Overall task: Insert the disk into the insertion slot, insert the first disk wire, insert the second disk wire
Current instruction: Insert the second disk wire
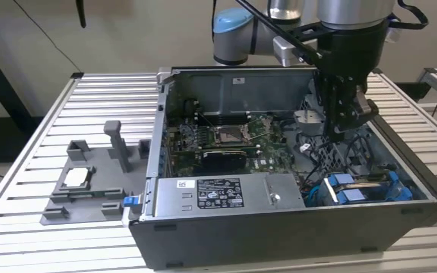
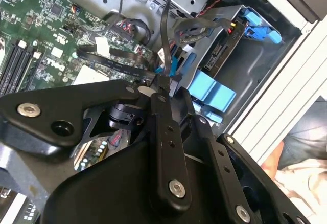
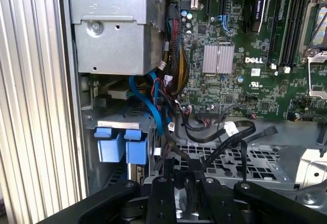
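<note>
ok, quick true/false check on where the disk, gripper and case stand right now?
1. The disk sits in the insertion slot. True.
2. The gripper is outside the case. False: it reaches down inside the open case, toward the exterior view's right.
3. The gripper is closing on a black wire. True.
4. The motherboard is covered by a side panel. False: it lies exposed.

White brand lettering [image 3: 254,60] on motherboard [image 3: 230,88]
</note>
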Action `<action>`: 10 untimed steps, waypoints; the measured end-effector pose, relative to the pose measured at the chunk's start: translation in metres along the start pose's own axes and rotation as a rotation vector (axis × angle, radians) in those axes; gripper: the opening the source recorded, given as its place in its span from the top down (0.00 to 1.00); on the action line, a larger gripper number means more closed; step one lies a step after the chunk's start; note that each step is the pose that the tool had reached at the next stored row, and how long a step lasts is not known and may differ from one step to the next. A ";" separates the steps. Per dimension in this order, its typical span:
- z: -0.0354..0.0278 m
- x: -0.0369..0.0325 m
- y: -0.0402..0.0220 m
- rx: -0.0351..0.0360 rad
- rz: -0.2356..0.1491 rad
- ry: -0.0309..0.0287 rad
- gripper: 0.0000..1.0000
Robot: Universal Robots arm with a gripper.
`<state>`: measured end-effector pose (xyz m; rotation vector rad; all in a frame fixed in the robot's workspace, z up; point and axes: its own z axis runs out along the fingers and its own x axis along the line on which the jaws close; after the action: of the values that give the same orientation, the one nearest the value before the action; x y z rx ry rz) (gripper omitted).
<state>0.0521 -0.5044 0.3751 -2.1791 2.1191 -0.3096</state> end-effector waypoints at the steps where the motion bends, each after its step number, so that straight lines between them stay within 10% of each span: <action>1: 0.0000 0.0000 0.0000 0.0000 0.000 0.0000 0.75; 10: 0.0000 0.0000 0.0000 -0.0003 0.000 0.0003 0.84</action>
<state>0.0522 -0.5045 0.3751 -2.1795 2.1193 -0.3096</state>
